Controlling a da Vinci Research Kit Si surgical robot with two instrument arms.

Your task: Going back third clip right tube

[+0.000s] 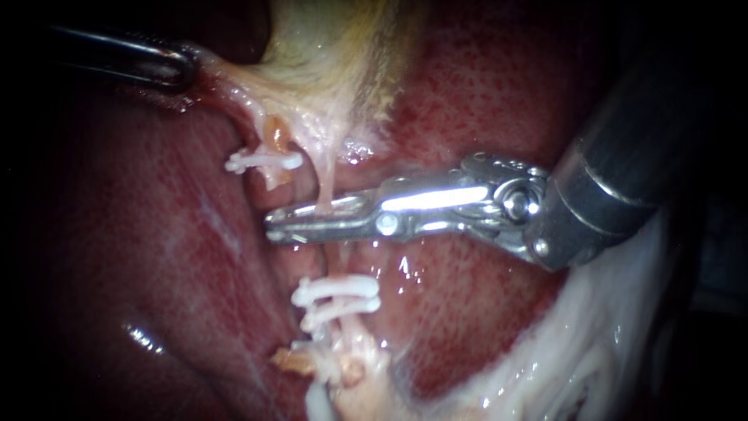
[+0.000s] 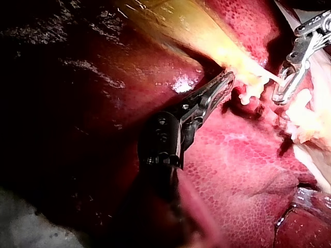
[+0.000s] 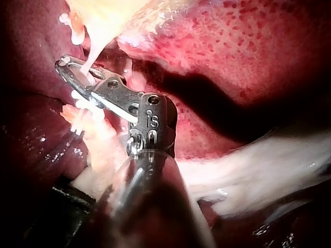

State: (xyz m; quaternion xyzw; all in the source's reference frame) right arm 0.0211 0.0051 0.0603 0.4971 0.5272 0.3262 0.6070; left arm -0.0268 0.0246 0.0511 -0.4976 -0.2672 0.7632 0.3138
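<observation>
Across the middle of the endoscope view the right instrument [image 1: 300, 221] reaches in from the right. Its hand, a pair of slotted steel jaws, stands slightly open with the right tube [image 1: 326, 183] running between them. I cannot tell whether a clip sits inside. The tube is a thin, pale, wet strand stretched from the yellowish gallbladder [image 1: 335, 70] at the far side to two white clips [image 1: 336, 290] on the near side. It looks soft, light, slippery and easy to tear, so I judge it should not be pinched at all. Tension is better taken at the gallbladder, and the hand should clear the strand without dragging it. The clips look like stiff ribbed plastic. At far left the left instrument [image 1: 181, 66] has its hand closed on the gallbladder's edge. The liver [image 1: 140, 234] around them is glossy, stippled red. In the left wrist view the left instrument's [image 2: 223, 82] dark toothed jaws lie together on pale gallbladder tissue, with the right instrument [image 2: 284, 88] just ahead. In the right wrist view the tube [image 3: 92, 59] passes through the gap in the right hand, taut and string-like, with clips just under it.
</observation>
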